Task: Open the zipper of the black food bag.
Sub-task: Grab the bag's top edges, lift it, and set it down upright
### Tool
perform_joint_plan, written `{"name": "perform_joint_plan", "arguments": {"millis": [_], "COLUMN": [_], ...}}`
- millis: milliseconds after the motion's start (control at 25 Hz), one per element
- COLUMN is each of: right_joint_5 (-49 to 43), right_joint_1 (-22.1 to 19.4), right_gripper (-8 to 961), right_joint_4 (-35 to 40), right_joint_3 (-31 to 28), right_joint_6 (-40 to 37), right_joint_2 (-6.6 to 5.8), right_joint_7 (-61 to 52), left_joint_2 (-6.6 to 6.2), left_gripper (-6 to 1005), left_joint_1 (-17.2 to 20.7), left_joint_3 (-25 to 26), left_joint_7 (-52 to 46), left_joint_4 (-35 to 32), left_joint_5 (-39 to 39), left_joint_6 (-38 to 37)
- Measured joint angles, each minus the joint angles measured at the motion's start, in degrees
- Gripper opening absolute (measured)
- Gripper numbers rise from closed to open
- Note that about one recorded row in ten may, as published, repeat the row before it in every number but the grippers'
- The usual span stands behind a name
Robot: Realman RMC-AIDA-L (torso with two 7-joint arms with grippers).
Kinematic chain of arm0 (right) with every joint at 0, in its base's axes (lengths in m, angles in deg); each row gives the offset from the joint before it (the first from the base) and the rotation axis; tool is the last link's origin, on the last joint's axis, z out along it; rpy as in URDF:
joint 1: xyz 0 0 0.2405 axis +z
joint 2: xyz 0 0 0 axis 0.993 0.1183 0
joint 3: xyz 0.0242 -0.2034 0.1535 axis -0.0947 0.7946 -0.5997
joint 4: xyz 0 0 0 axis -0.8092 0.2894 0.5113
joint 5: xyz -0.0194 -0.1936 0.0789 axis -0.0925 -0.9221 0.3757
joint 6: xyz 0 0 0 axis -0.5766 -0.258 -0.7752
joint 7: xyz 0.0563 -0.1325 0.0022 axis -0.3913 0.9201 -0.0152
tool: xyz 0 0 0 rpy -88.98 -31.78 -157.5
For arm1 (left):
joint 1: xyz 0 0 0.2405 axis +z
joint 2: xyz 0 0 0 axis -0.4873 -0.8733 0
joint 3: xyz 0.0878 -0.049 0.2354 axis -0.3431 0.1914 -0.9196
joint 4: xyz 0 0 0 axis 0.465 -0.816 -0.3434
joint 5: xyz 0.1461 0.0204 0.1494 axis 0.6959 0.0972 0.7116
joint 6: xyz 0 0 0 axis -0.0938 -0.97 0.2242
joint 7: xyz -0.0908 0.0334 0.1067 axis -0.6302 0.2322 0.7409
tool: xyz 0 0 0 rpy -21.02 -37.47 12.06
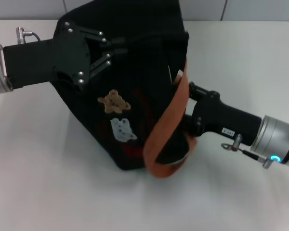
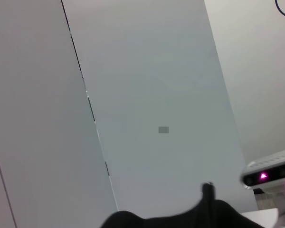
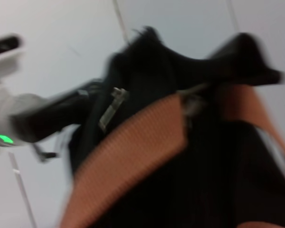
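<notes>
Left tool (image 1: pixel 111 54): seen from the head view pressed against the upper far side of the black food bag (image 1: pixel 130 96). Its linkage fingers (image 1: pixel 98 61) are drawn close together at the fabric; cloth is pinched between them.

Right tool (image 1: pixel 190 110): pushed in against the bag's other side, just behind the orange-brown strap (image 1: pixel 166 127). It is open, but its tips are hidden by strap and fabric, so its hold cannot be told.

The bag is held by the left tool, tilted, its lower corner on the white desk (image 1: pixel 48 183). Boxy, soft black cloth. A small tan bear (image 1: pixel 113 101) and a pale blue patch (image 1: pixel 122 129) are noted on the face just below the left tool. Strap is wide, woven, looping down past the right tool.

A small dull metal pull (image 3: pixel 112 107) is seen in the right wrist view on the bag's dark top edge; the zipper line itself cannot be made out. Contents not visible.
</notes>
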Motion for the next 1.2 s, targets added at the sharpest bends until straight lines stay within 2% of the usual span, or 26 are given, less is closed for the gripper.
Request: {"name": "perform_joint_plan", "arguments": {"millis": [200, 360, 520, 920, 1080, 1200], "right_joint_5": [0.30, 0.37, 0.40, 0.46, 0.46, 0.46], "right_joint_1": [-1.43, -5.27, -6.92, -8.04, -9.50, -9.67], "right_gripper": [778, 777, 776, 769, 767, 765], "right_joint_4": [-2.20, -2.34, -2.11, -2.53, -2.05, -0.28], "right_joint_3": [-3.94, -12.30, -15.02, -19.29, -21.15, -21.62], "right_joint_6": [-1.50, -2.75, -4.55, -4.61, -4.33, -5.84], "right_joint_2": [0.10, 0.14, 0.13, -0.06, -0.26, -0.49], "right_joint_7": [4.21, 6.51, 6.71, 5.57, 3.48, -2.24], "left_joint_2": [0.05, 0.07, -0.01, -0.11, -0.11, -0.09], "left_gripper": [91, 90, 90, 89, 89, 89], "left_joint_1": [-0.34, -0.07, 0.44, 0.80, 1.00, 1.03], "left_joint_3": [-0.48, -1.54, -1.71, -1.72, -1.72, -1.72], "left_joint_7": [0.04, 0.20, 0.74, 1.44, 1.47, 1.82], "left_joint_4": [0.00, 0.01, 0.03, 0.65, 0.69, 0.71], "left_joint_5": [-0.38, -0.49, -0.49, -0.36, -0.41, -0.35], "left_joint_6": [-0.11, -0.11, -0.40, -0.11, -0.11, -0.13]}}
